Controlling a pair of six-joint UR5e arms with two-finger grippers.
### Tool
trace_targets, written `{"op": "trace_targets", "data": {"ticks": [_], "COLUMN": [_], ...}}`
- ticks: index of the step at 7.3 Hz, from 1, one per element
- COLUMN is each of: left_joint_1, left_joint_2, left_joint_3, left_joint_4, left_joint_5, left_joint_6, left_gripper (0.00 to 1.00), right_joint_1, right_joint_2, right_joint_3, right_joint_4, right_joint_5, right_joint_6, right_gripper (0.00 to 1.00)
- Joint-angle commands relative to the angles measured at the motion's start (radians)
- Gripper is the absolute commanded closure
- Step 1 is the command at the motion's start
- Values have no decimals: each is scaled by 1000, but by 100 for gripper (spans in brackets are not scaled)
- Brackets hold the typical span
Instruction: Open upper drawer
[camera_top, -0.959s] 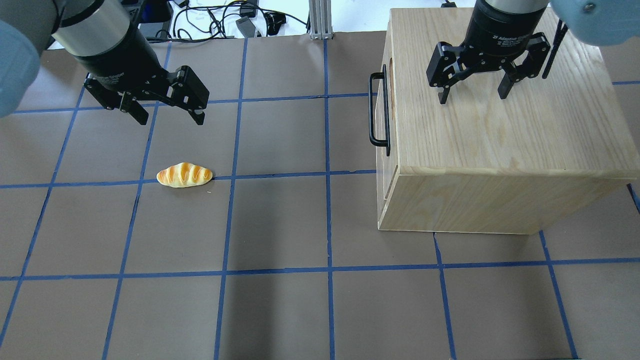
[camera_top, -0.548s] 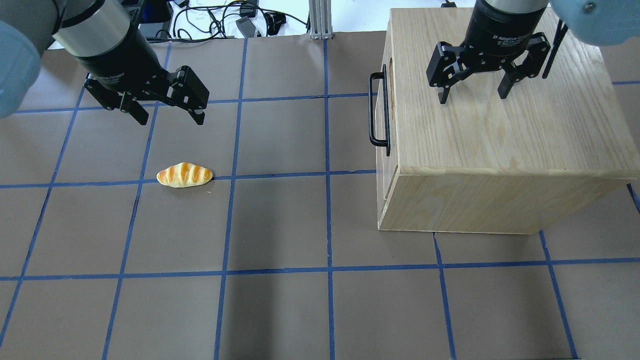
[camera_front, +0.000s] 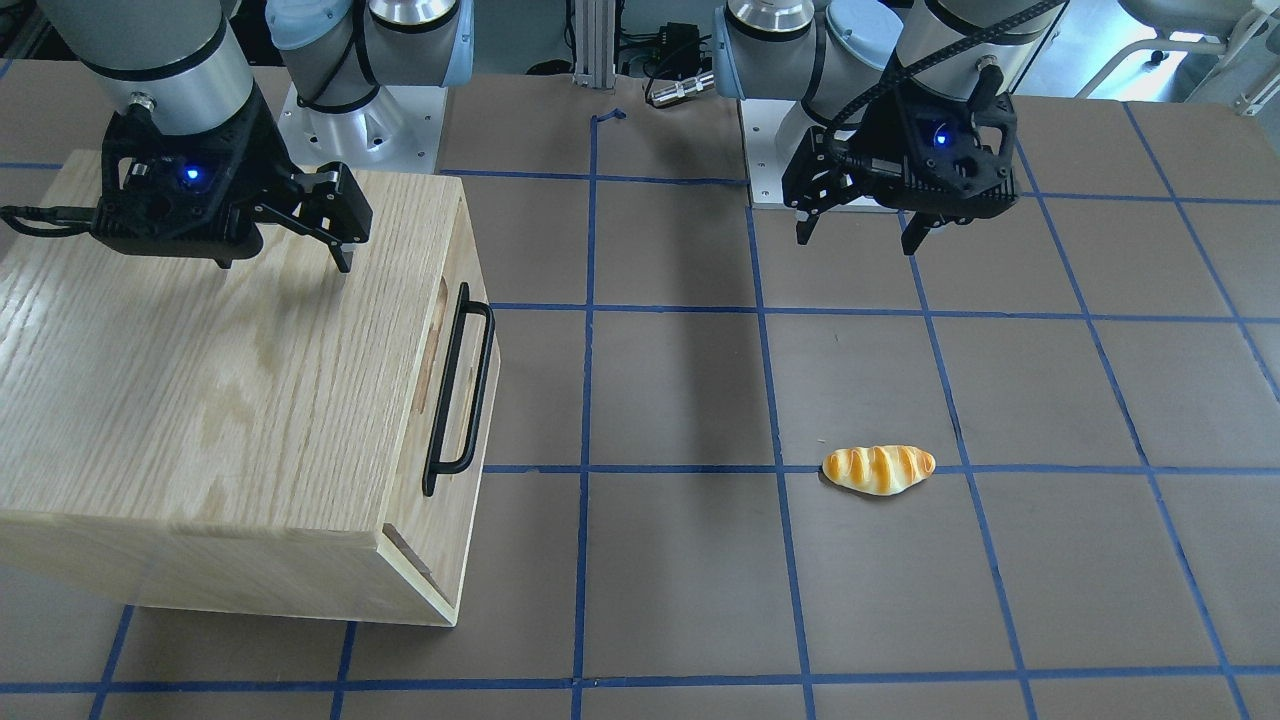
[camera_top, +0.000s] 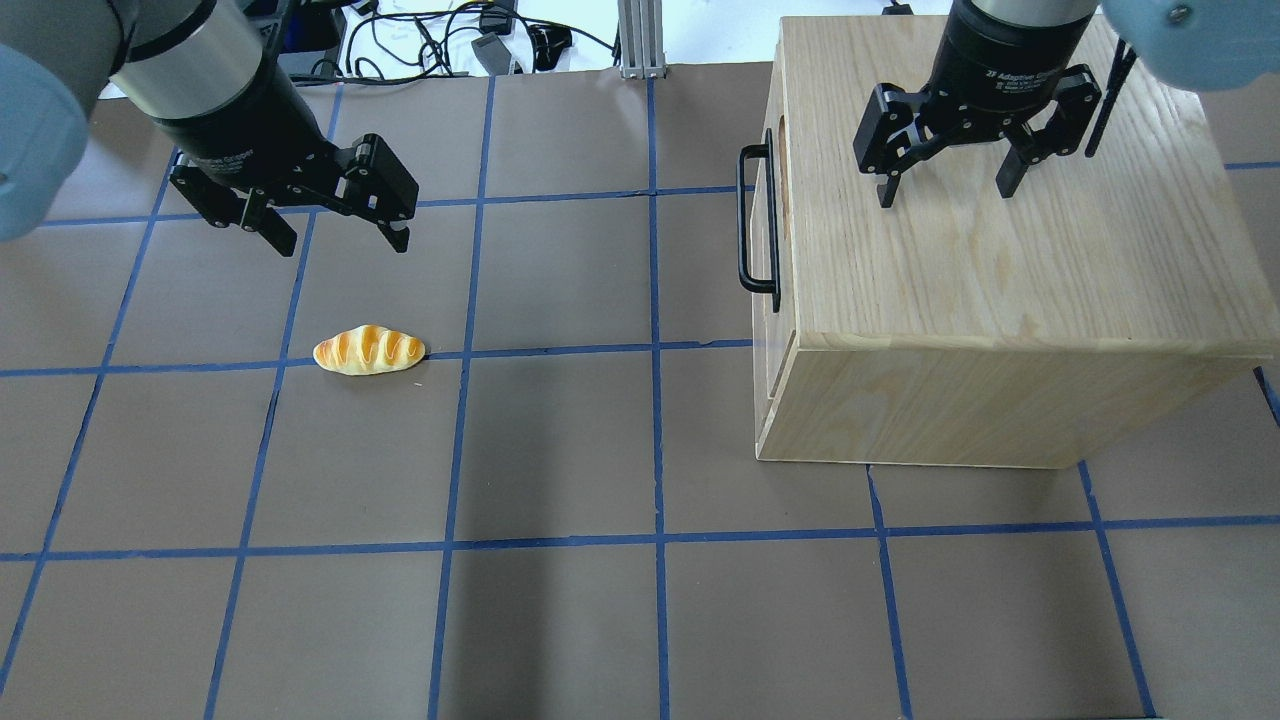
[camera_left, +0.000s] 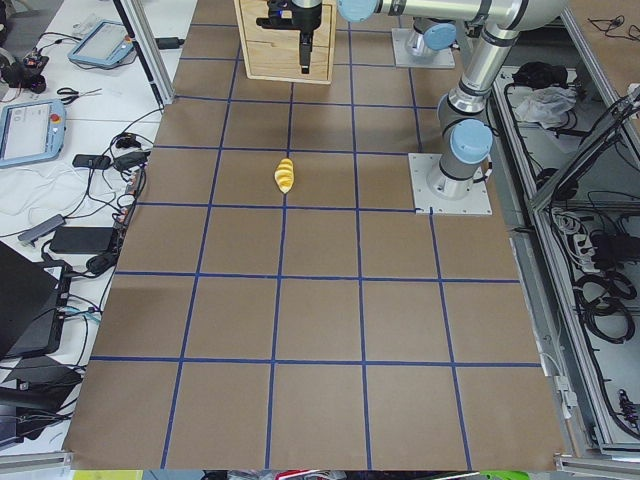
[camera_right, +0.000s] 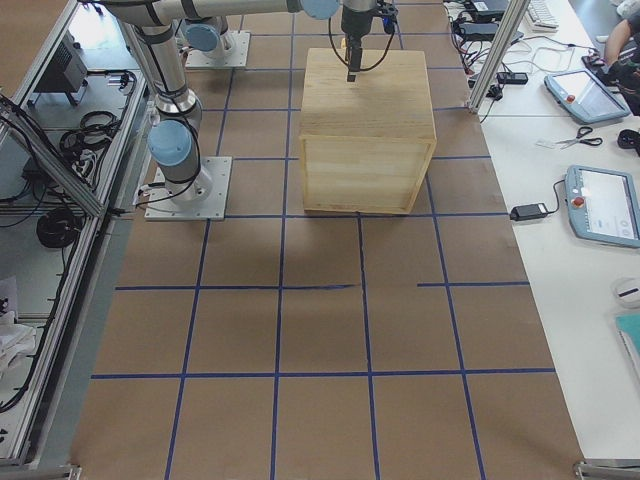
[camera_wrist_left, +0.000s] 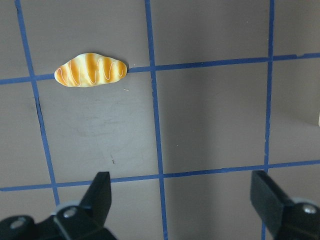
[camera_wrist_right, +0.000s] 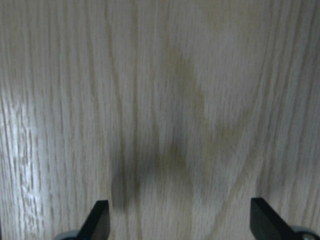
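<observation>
The upper drawer (camera_top: 768, 230) is a light-wood panel on the cabinet's left face, with a long black bar handle (camera_top: 744, 215). It sits flush with the cabinet (camera_top: 1000, 260). It also shows in the front-facing view (camera_front: 458, 390) with its handle (camera_front: 440, 420). My right gripper (camera_top: 945, 190) is open and empty, hovering over the cabinet top, right of the handle; it shows in the front-facing view (camera_front: 285, 262) and its wrist view (camera_wrist_right: 177, 220). My left gripper (camera_top: 340, 238) is open and empty above the table, far left of the drawer, and shows in the front-facing view (camera_front: 858, 240).
A bread roll (camera_top: 369, 351) lies on the brown mat below the left gripper, also in the left wrist view (camera_wrist_left: 91, 71). A lower drawer front (camera_top: 772, 390) sits under the upper one. Cables (camera_top: 440, 40) lie beyond the table's far edge.
The left arm has hardly moved. The right gripper, the drawer and the bread roll have not moved.
</observation>
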Motion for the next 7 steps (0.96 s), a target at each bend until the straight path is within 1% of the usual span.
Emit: {"op": "trace_targets", "data": {"ticks": [1,2,4,5,6,7], "left_joint_1": [2,2,2,-8,-33,-88], "left_joint_2": [0,0,-29,-66,-124,-180], "left_joint_3": [-4,-4,1,1,-2,-2], "left_joint_4": [1,2,27,83,179,297], "left_joint_5": [15,14,-70,-151,-226,-267], "left_joint_6": [-11,-11,-96,-119,-203,-268], "left_gripper": [0,0,0,0,0,0], "right_joint_1": [-1,1,1,-1,1,-1], "right_joint_2": [0,0,0,0,0,0], "right_joint_3": [2,0,0,2,0,2], "right_joint_4": [0,0,0,0,0,0], "right_joint_5": [0,0,0,0,0,0], "right_joint_6": [1,0,0,0,1,0], "right_gripper": [0,0,0,0,0,0]}}
